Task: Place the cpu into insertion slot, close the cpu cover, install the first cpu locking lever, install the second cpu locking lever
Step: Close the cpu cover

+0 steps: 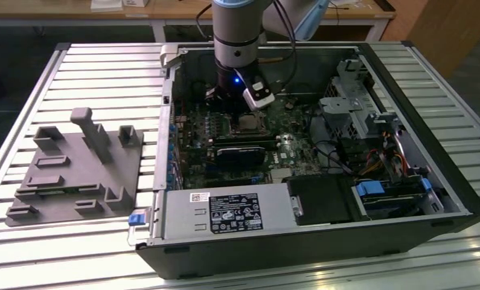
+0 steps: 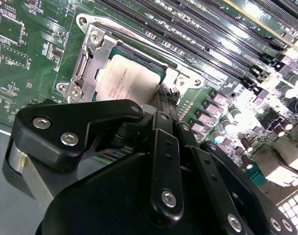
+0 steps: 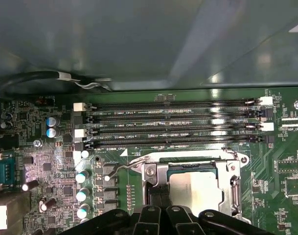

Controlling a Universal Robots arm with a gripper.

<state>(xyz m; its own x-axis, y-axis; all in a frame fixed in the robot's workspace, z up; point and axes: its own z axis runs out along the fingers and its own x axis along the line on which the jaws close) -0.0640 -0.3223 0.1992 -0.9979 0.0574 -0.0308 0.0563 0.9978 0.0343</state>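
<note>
The claw [image 3: 157, 199] is narrow: its two black fingers [image 3: 153, 196] stand close together with almost no gap. I can make out no object between them. The tips are low over the green circuit board [image 3: 281, 147], at the edge of the insertion slot [image 3: 190, 168] and just beside the cpu [image 3: 195, 191]. If they really touch the metal there, I cannot tell.

The cpu lies flat inside the insertion slot, with its pale silvery face up. The cpu cover [image 3: 233, 188] is down around it, and the chip shows through the window of the frame. A thin wire lever [image 3: 123, 168] comes out from one corner of the frame and points toward a row of small round capacitors [image 3: 83, 176]. I cannot tell whether it is hooked. Four long black memory slots [image 3: 173, 125] lie side by side just beside the socket.

In the exterior view the arm [image 1: 238, 36] goes straight down into an open computer case [image 1: 304, 257], which lies on a slatted metal counter [image 1: 102, 66]. Inside the case are the green board, a long black card [image 1: 244, 151] near the socket, a grey power supply box [image 1: 223, 211] with a white label at the near wall, and a drive bay with blue parts [image 1: 384, 193] at the exterior view's right. At the exterior view's left of the case a grey holder plate [image 1: 75, 169] with upright pegs rests on the counter, well apart from the claw.
</note>
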